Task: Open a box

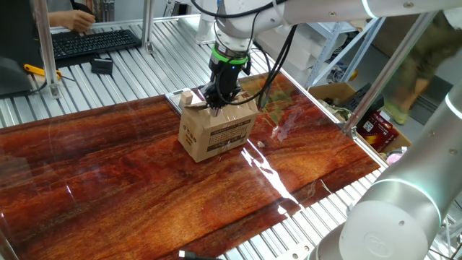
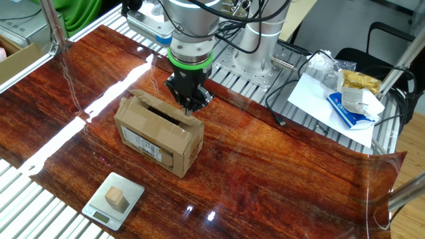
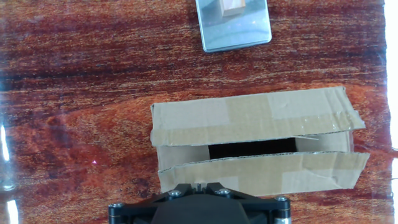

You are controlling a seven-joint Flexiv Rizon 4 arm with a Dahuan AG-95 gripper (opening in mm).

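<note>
Hand view: box (image 3: pixel 255 146) on the wooden table (image 3: pixel 74 93), flaps parted – light, thin cardboard, bends easily; hook near flap's free edge. Gripper (image 2: pixel 189 106) just above it – opening unclear, holding nothing visible.

— What sort of place is this?
— A robotics lab: aluminium-slat bench (image 1: pixel 108 87), keyboard (image 1: pixel 94 42), cabled arm base (image 2: pixel 255 40).
— Anything else?
— A small weighing scale (image 2: pixel 114 197) on the wood-grain tabletop (image 2: pixel 279 172), papers (image 2: pixel 332 93) on the bench.
</note>
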